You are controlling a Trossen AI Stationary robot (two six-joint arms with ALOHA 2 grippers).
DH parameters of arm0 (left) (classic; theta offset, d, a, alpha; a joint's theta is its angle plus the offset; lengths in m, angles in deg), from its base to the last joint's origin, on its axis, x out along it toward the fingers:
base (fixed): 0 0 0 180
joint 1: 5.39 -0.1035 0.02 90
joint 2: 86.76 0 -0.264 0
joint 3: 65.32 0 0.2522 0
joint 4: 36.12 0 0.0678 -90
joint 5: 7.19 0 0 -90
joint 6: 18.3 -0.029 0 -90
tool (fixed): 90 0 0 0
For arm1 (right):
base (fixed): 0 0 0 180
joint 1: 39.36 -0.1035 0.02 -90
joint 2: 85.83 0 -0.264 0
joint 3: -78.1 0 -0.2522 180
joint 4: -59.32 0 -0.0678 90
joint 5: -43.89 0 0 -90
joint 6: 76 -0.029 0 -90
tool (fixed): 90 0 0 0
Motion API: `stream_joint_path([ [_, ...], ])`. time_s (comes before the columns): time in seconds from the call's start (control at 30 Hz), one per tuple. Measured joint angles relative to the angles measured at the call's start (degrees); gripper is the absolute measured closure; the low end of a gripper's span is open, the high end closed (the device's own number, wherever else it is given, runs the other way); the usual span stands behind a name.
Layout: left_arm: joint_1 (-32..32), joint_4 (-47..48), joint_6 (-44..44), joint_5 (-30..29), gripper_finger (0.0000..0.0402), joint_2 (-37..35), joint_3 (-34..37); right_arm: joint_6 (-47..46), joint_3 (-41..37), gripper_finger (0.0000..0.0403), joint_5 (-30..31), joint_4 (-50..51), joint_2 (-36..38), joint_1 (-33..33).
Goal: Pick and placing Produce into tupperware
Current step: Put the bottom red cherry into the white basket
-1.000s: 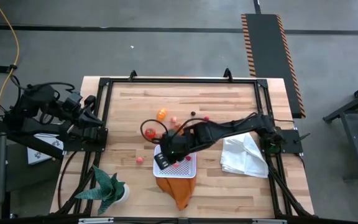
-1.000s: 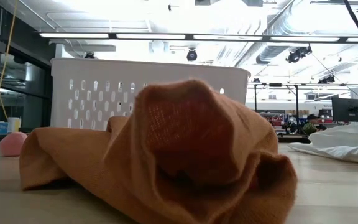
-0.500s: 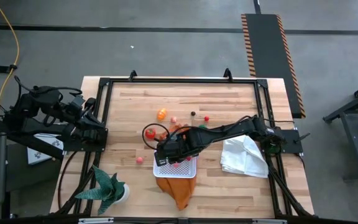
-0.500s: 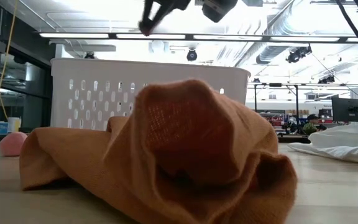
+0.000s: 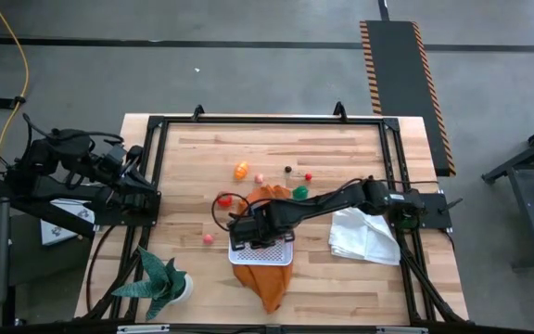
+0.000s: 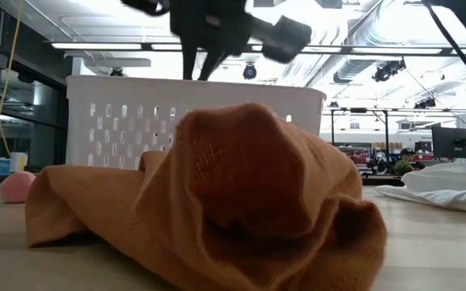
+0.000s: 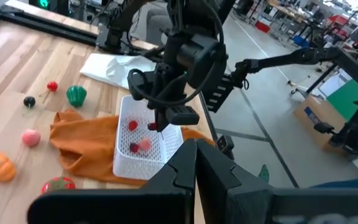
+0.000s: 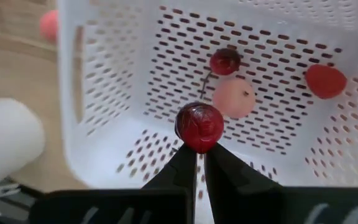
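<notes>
Tupperware (image 8: 104, 155) sits at the bench's near middle on an orange cloth (image 5: 265, 283); right gripper (image 8: 199, 152), clamping a dark red fruit (image 8: 199, 126), hangs above it. Next: release. Left gripper (image 7: 194, 165) closed, empty, at the left edge.

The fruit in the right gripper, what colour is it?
Dark red fruit; clearest in the right wrist view.

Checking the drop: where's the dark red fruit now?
Right wrist view: dark red fruit pinched in the right pincer just above the white container, not yet released.
</notes>
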Motion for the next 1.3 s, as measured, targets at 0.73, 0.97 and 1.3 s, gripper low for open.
stream_joint_path([
  [0.73,0.00,4.00,-1.49,-0.08,0.0401,0.00,0.02,-2.41,-0.02,0.0394,0.59,-2.18,-3.01,1.49],
  [0.97,0.00,4.22,-1.49,-0.15,0.0401,0.00,0.02,-2.45,0.00,0.0394,0.30,-2.21,-2.99,1.49],
  [1.3,0.00,4.81,-1.49,-0.15,0.0401,0.00,0.02,-2.44,-0.02,0.0394,-0.55,-2.18,-2.97,1.49],
])
